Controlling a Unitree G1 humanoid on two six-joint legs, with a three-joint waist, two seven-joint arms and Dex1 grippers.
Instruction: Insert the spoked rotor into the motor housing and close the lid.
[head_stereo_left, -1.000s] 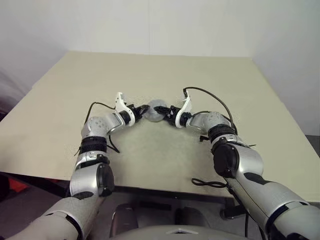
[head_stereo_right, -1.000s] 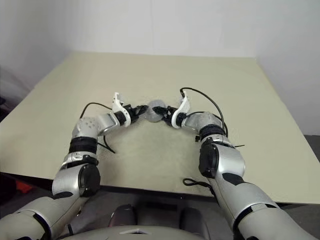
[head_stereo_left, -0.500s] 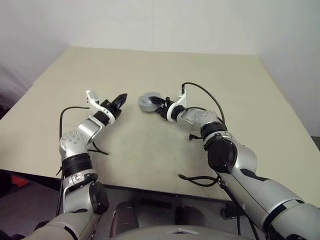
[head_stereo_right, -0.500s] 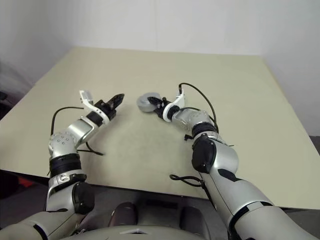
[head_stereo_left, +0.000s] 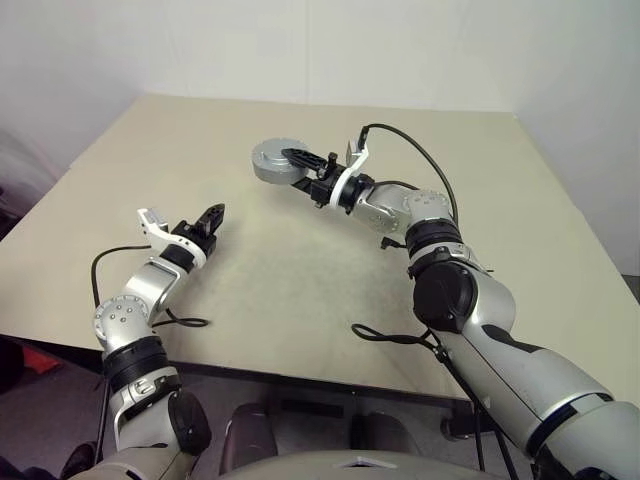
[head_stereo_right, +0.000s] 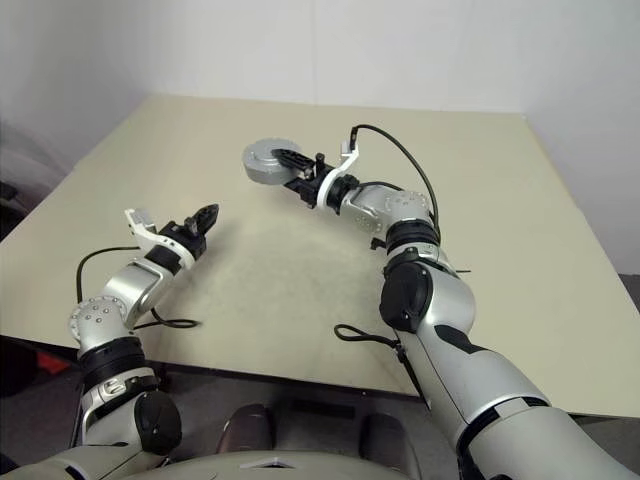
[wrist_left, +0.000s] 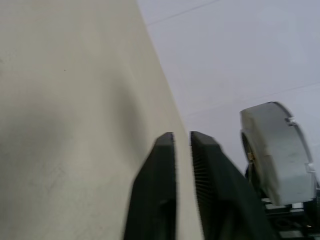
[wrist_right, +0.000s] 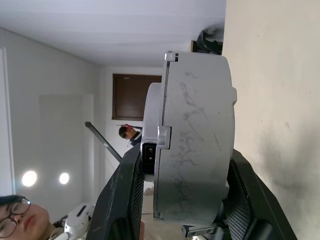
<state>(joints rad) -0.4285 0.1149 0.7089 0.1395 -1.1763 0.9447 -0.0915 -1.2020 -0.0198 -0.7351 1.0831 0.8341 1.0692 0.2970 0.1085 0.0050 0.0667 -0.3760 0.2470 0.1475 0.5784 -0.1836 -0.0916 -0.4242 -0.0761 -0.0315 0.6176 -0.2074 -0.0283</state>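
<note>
One motor housing (head_stereo_left: 277, 160) clamped in right gripper (head_stereo_left: 300, 160), above table (head_stereo_left: 300, 280).

The left tool (wrist_left: 182, 142) has its two dark ribbed fingers (wrist_left: 157, 190) standing side by side with only a thin slit between the tips, nothing caught in it. The beige worktop (wrist_left: 70, 125) spreads out beyond them toward nine o'clock, its far edge running against a pale wall. At about three o'clock from the fingertips, well apart from them, the motor housing (wrist_left: 277, 150) shows as a short grey cylinder seen edge-on, held up off the worktop with dark parts of the right tool (wrist_left: 285, 212) gripping it beneath.
</note>
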